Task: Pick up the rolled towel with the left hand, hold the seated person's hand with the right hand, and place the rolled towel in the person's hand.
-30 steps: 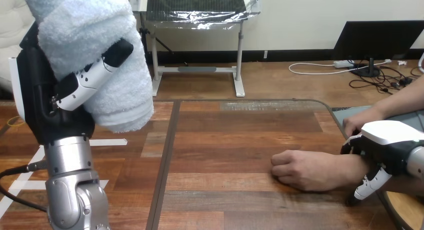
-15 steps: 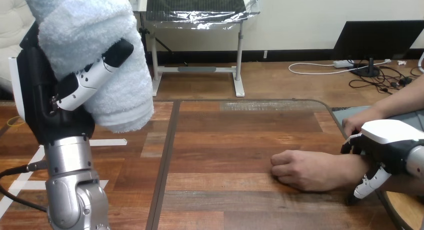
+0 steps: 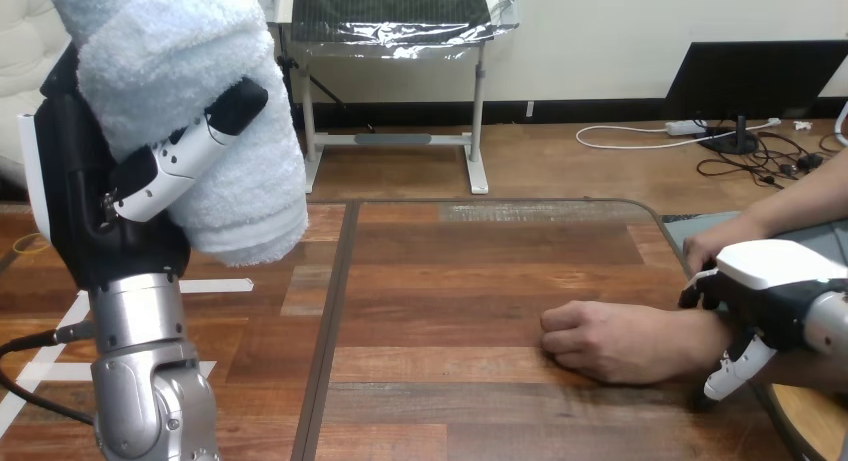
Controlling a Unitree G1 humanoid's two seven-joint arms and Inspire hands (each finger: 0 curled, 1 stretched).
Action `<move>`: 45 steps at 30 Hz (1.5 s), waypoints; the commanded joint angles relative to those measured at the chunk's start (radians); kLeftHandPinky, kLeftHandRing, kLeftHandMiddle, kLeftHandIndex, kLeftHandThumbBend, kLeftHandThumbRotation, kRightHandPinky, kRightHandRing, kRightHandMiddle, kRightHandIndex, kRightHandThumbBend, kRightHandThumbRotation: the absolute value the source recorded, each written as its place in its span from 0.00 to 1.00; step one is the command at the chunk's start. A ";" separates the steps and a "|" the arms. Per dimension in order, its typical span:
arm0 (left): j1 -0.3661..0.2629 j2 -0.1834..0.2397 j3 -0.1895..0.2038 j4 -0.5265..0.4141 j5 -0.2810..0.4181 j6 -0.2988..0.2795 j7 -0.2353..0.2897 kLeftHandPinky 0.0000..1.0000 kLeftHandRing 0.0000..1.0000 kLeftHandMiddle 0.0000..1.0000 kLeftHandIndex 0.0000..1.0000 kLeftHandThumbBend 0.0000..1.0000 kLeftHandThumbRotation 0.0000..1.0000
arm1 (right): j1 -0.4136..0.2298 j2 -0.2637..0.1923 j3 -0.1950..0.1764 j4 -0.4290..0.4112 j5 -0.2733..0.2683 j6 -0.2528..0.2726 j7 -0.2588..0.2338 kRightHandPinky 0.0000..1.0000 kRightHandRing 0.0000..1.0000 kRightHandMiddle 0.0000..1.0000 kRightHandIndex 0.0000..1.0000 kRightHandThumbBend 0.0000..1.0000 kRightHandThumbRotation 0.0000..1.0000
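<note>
The rolled towel [image 3: 215, 71], pale blue and thick, is held high at the view's left. My left hand [image 3: 85, 216] is shut on it, with the thumb across its front. The person's hand [image 3: 600, 341] rests on the wooden table [image 3: 450, 271] at the right as a loose fist, knuckles toward the left. My right hand [image 3: 775, 281] sits over the person's wrist, fingers curled over its far side and the thumb [image 3: 735, 366] down its near side.
A second hand of the person [image 3: 715, 243] lies near the table's right edge, just behind my right hand. A dark seam [image 3: 335, 311] runs front to back through the tabletop.
My right hand has stayed in place on the person's wrist. My left hand and the towel have not moved.
</note>
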 commanded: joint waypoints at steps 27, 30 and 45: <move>-0.056 0.003 -0.003 -0.045 0.001 -0.013 -0.006 0.21 0.27 0.33 0.38 0.53 0.00 | -0.081 0.075 0.039 -0.035 -0.092 0.014 -0.021 0.70 0.81 0.82 0.83 1.00 0.34; -0.056 0.003 -0.004 -0.048 0.002 -0.010 -0.005 0.21 0.27 0.33 0.38 0.53 0.00 | -0.082 0.079 0.041 -0.040 -0.095 0.020 -0.013 0.71 0.82 0.82 0.83 1.00 0.35; -0.059 0.005 -0.002 -0.042 0.000 -0.017 -0.010 0.21 0.27 0.33 0.38 0.53 0.00 | -0.084 0.089 0.053 -0.045 -0.110 0.023 -0.011 0.70 0.83 0.83 0.84 1.00 0.36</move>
